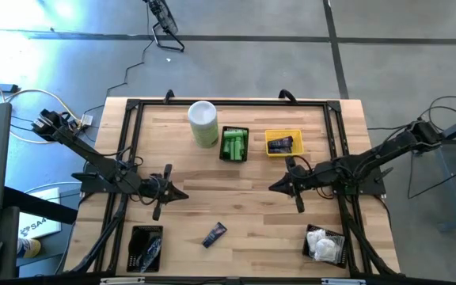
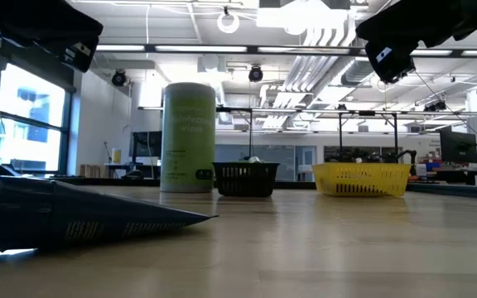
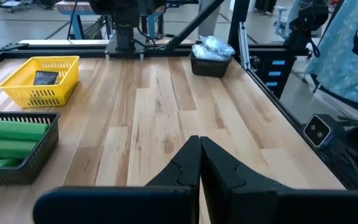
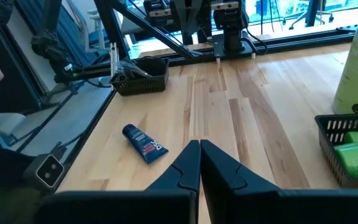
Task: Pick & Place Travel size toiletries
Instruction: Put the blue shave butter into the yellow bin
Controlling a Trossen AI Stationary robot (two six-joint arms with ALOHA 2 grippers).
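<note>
A tall white-and-green canister (image 1: 203, 123) stands at the upper centre of the table (image 1: 244, 214) in the high view. Just right of it sit 2 baskets: a black basket (image 1: 233, 145) holding green bottles (image 1: 233, 143), and a yellow basket (image 1: 283, 142) holding 2 dark tubes (image 1: 280, 144). At the lower left, another black basket (image 1: 146, 248) holds dark pieces; at the lower right, a black basket (image 1: 324, 244) holds white packets (image 1: 321, 242). 1 navy tube (image 1: 214, 234) lies loose at lower centre, below and between both grippers, apart from each. The left gripper (image 1: 182, 195) at centre left and the right gripper (image 1: 273, 188) at centre right both have fingers pressed together, holding nothing.
</note>
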